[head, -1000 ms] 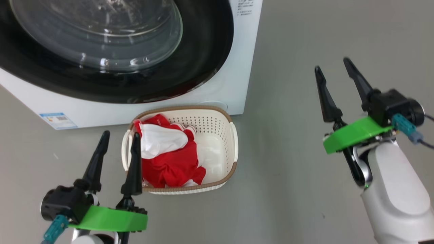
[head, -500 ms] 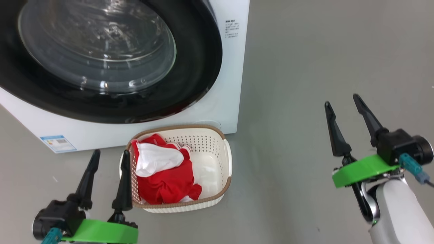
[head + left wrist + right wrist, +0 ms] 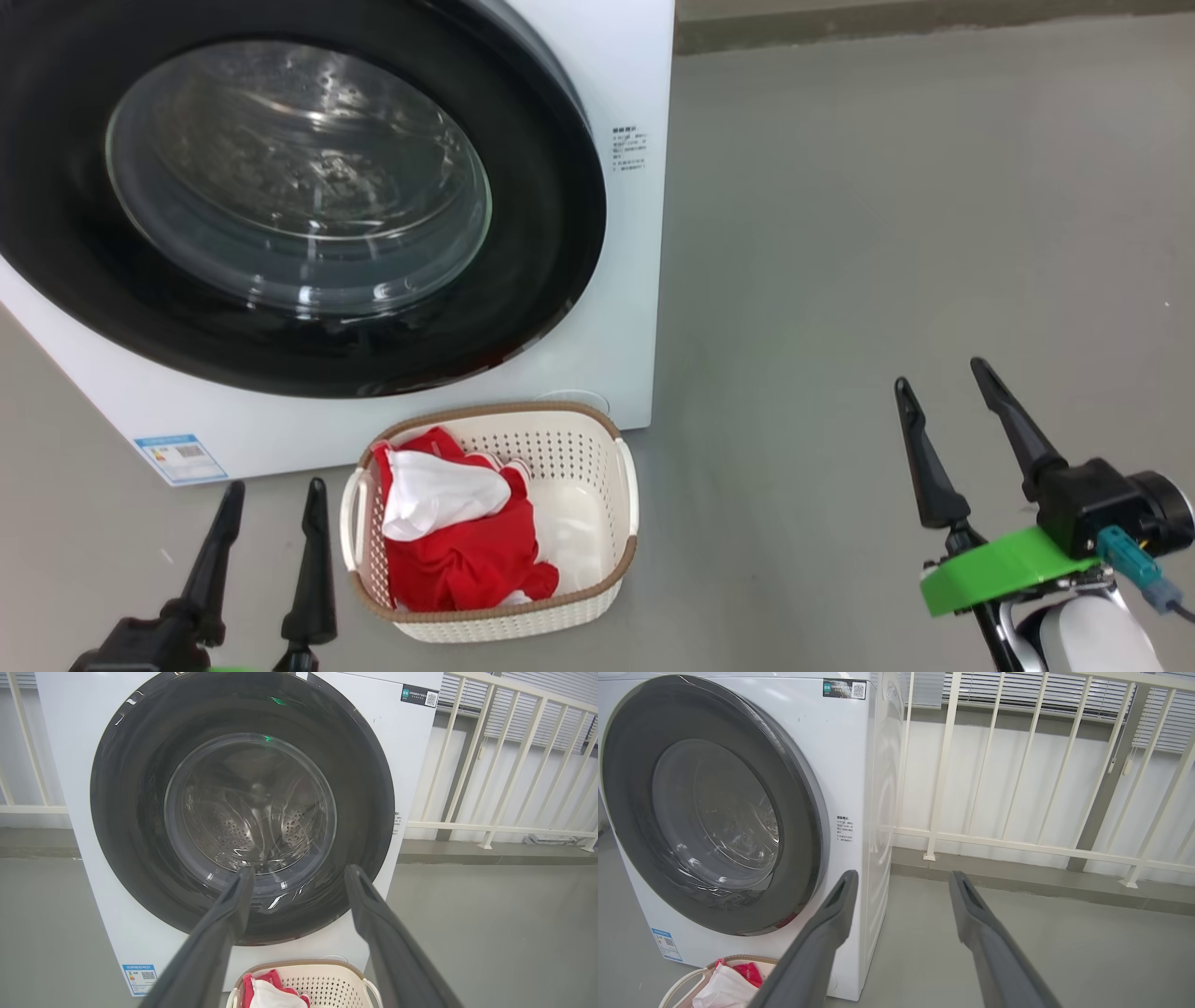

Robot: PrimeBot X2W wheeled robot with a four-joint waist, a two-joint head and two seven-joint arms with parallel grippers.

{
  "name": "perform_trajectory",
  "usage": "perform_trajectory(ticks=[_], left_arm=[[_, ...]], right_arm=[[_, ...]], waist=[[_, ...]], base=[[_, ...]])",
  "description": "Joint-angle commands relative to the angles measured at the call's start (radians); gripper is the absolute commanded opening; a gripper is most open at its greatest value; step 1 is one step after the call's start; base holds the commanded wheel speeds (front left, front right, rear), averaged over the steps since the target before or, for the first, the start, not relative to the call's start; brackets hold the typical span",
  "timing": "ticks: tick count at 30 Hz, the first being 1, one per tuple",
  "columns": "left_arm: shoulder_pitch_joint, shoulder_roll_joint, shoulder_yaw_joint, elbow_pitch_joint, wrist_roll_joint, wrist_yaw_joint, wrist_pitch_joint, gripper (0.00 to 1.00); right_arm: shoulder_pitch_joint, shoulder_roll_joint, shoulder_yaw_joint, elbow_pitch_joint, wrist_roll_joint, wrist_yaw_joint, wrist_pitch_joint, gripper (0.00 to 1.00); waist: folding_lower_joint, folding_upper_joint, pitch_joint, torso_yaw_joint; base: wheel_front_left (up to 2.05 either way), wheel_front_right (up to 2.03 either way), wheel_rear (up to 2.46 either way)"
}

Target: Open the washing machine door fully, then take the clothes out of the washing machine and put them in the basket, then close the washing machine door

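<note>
The washing machine (image 3: 630,308) is a white box, and its door (image 3: 299,187), black-rimmed with a glass bowl, lies shut against the front. In front of it on the floor stands the cream basket (image 3: 551,448), holding red and white clothes (image 3: 457,551). My left gripper (image 3: 275,485) is open just left of the basket, holding nothing. My right gripper (image 3: 938,373) is open over bare floor to the right, holding nothing. The left wrist view looks between my left gripper (image 3: 300,870) at the door (image 3: 243,807), with the basket (image 3: 327,970) below. The right wrist view shows my right gripper (image 3: 902,876), the door (image 3: 714,807) and the clothes (image 3: 724,989).
A white railing (image 3: 1017,844) runs along the wall behind and to the right of the machine, above a low curb (image 3: 1017,882). Grey floor (image 3: 887,233) stretches open to the right of the machine. A blue label (image 3: 182,457) sits at the machine's lower left corner.
The head camera has tilted up, so the machine and basket sit lower in the picture. Both grippers have dropped toward the bottom edge, the right one further than the scene. Both stay open.
</note>
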Motion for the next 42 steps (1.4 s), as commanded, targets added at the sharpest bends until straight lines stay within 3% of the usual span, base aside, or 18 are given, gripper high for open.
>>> perform_trajectory(ticks=[1, 20, 21, 26, 33, 42], left_arm=[[-0.009, 0.018, 0.038, -0.032, 0.006, -0.002, -0.008, 1.00], [0.033, 0.026, 0.054, -0.056, 0.020, 0.006, -0.008, 1.00], [0.052, 0.008, 0.017, -0.025, 0.011, 0.002, 0.000, 0.00], [0.062, -0.013, 0.006, 0.031, 0.008, 0.001, 0.008, 0.00], [0.052, -0.015, 0.015, 0.040, -0.066, -0.004, 0.030, 0.00], [0.041, -0.018, 0.021, 0.050, -0.164, -0.012, 0.055, 0.00]], right_arm=[[0.001, -0.001, 0.019, -0.038, -0.011, -0.004, -0.006, 1.00], [0.090, 0.001, 0.018, -0.105, -0.022, -0.004, -0.006, 1.00], [0.106, 0.005, -0.004, -0.071, -0.027, 0.000, 0.000, 0.00], [0.127, 0.017, 0.001, -0.016, -0.026, 0.000, 0.001, 0.00], [0.123, 0.015, -0.001, -0.014, 0.062, 0.000, 0.020, 0.00], [0.114, 0.012, -0.004, -0.009, 0.175, 0.000, 0.044, 0.00]], waist=[[0.0000, 0.0000, -0.016, -0.001], [0.0000, 0.0000, -0.013, -0.002], [0.0000, 0.0000, -0.013, -0.002], [0.0000, 0.0000, -0.013, -0.002], [0.0023, 0.0000, -0.015, 0.001], [0.0000, 0.0000, -0.013, 0.004]], base=[[0.00, 0.00, 0.00], [0.00, 0.00, 0.00], [0.00, 0.00, 0.00], [0.00, 0.00, 0.00], [0.00, 0.00, 0.00], [0.00, 0.00, 0.00]])
